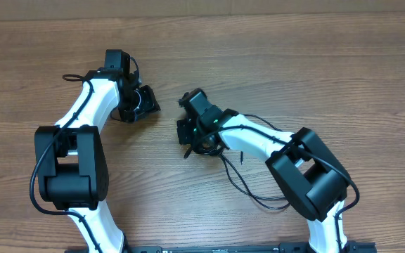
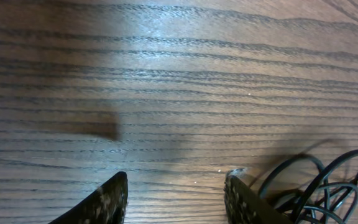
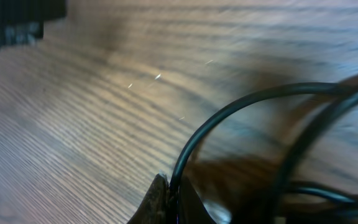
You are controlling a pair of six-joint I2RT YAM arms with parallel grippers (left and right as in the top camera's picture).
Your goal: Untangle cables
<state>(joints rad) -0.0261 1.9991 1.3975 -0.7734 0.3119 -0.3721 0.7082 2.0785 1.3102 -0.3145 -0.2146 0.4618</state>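
Observation:
In the right wrist view a thin black cable (image 3: 247,96) rises from between the closed jaws of my right gripper (image 3: 169,185) and arcs to the right, where more cable strands cross, blurred. From overhead, my right gripper (image 1: 188,132) is at the table's middle, and the cables (image 1: 232,176) trail back in loops under its arm. My left gripper (image 1: 138,105) is a short way to its left. Its fingers stand apart over bare wood in the left wrist view, so the left gripper (image 2: 176,178) holds nothing. Cable loops (image 2: 303,158) lie just outside its right finger (image 2: 244,202).
The wooden table (image 1: 294,63) stretches bare to the back and right. Thicker black wires run along both white arms. A black part of the left arm (image 3: 11,25) shows blurred at the top left of the right wrist view.

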